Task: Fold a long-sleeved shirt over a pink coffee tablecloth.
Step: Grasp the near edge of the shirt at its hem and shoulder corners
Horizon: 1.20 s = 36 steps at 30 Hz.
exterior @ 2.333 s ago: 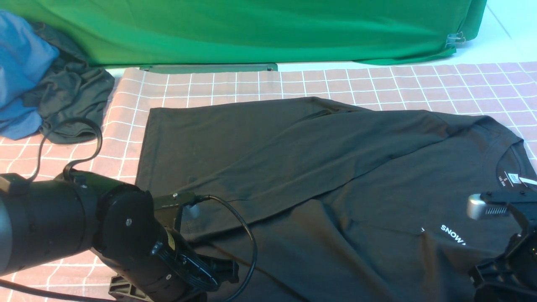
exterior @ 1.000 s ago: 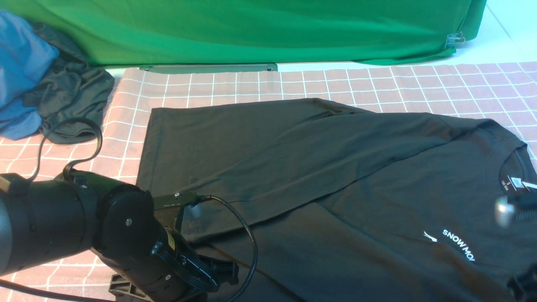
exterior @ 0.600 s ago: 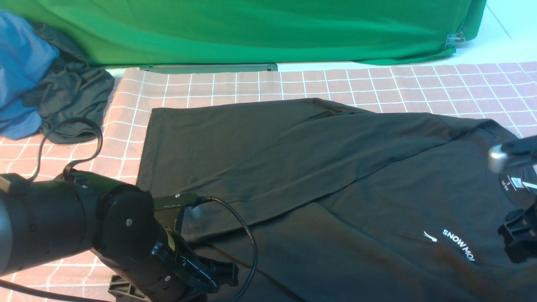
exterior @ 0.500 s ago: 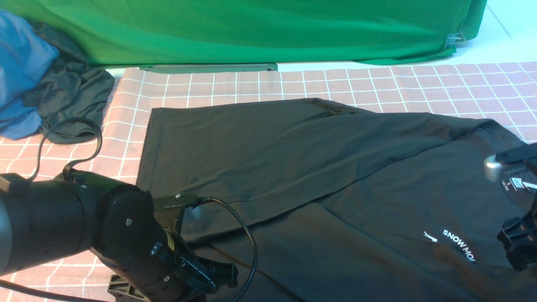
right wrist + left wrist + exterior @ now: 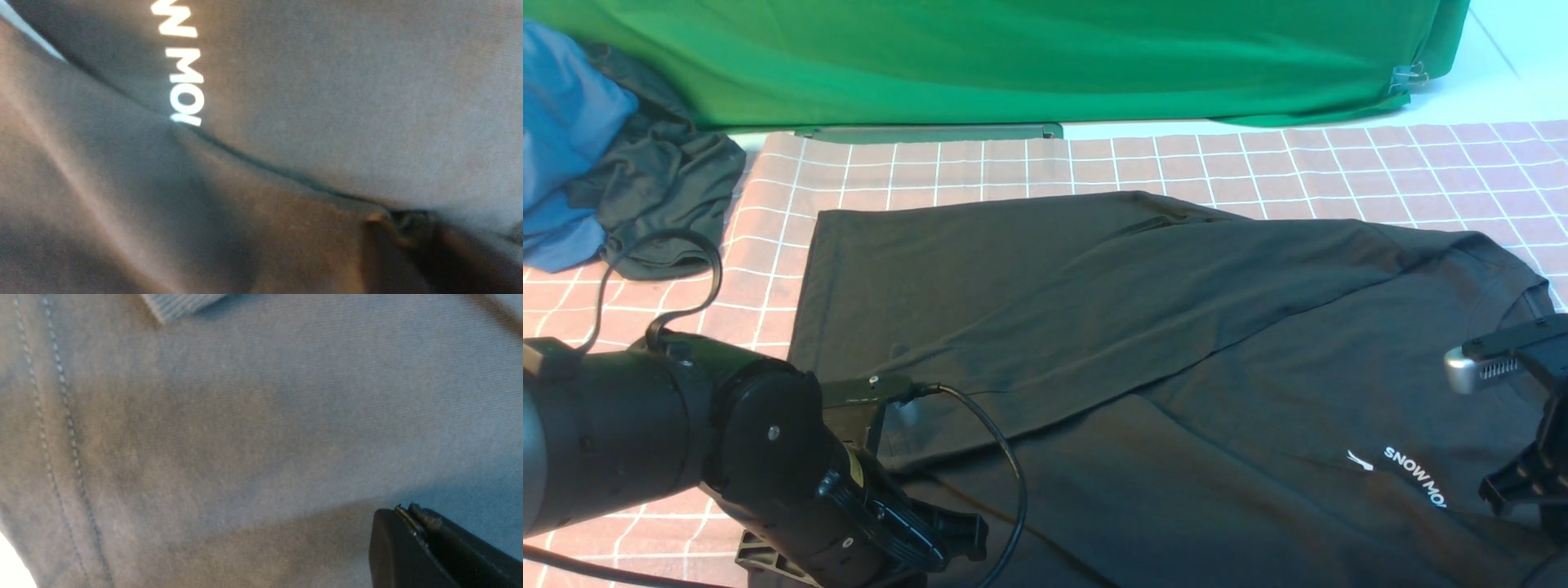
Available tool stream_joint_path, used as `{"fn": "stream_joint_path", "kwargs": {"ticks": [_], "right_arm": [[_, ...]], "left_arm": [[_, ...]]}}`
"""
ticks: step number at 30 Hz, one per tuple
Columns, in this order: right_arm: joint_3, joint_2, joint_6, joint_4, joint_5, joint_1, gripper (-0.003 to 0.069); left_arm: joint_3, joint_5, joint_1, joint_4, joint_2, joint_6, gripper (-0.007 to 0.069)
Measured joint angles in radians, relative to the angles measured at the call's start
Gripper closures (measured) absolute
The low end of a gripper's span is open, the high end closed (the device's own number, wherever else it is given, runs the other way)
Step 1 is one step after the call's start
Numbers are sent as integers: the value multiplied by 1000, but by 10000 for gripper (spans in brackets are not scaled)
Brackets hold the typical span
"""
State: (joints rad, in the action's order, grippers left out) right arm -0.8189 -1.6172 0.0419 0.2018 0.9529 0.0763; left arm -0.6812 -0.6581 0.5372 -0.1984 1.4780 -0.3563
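Observation:
The black long-sleeved shirt [image 5: 1143, 327] lies spread on the pink coffee tablecloth [image 5: 1013, 163], one sleeve folded slantwise across its body. Its white print [image 5: 1413, 478] shows near the right edge. My left arm [image 5: 768, 457] hangs low over the shirt's near left part. In the left wrist view the left gripper [image 5: 408, 514] is shut, its tips against the fabric [image 5: 245, 437] near a stitched hem. My right arm [image 5: 1527, 482] stands beside the print. In the right wrist view the right gripper [image 5: 392, 222] looks dark and blurred, closing where a fold edge of the shirt [image 5: 286, 81] runs into it.
A blue garment [image 5: 564, 139] and a smaller dark grey garment [image 5: 662, 196] are heaped at the far left. The green backdrop cloth [image 5: 1013, 57] hangs along the back. The left arm's black cable [image 5: 1009, 465] loops over the shirt.
The right arm slid out to the right edge, came back and sank toward the chest print; it now hides the neck label. The left arm has barely moved; the shirt's chest lies smoother, with more of the print bared.

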Motion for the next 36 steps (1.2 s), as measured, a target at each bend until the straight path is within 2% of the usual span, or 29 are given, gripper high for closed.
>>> {"fn": "stream_joint_path", "kwargs": {"ticks": [4,13,17,21,24,26,28,30,32,34,36], "right_arm": [[0,0,-7,0,35,0,617],[8,36,-13,6,109,-2,622],[15,67,-17,6,132,-41,622],[18,87,-18,3,116,-137,622],[18,87,-18,-10,96,-160,612],[18,87,-21,-23,84,-161,577],[18,91,-42,-70,54,-161,438],[18,94,-64,-85,41,-161,353],[18,94,-99,-106,-10,-161,190],[18,94,-103,-110,-41,-161,141],[18,91,-107,-111,-61,-161,129]], "left_arm": [[0,1,0,0,0,5,611],[0,3,0,0,0,23,611],[0,-1,0,0,0,26,611],[0,-2,0,0,0,26,611],[0,5,0,1,0,27,611],[0,11,0,1,0,31,611],[0,19,0,1,0,34,611],[0,25,0,1,0,34,611],[0,33,0,1,0,40,611],[0,37,0,1,0,41,611],[0,39,0,1,0,41,611]]}}
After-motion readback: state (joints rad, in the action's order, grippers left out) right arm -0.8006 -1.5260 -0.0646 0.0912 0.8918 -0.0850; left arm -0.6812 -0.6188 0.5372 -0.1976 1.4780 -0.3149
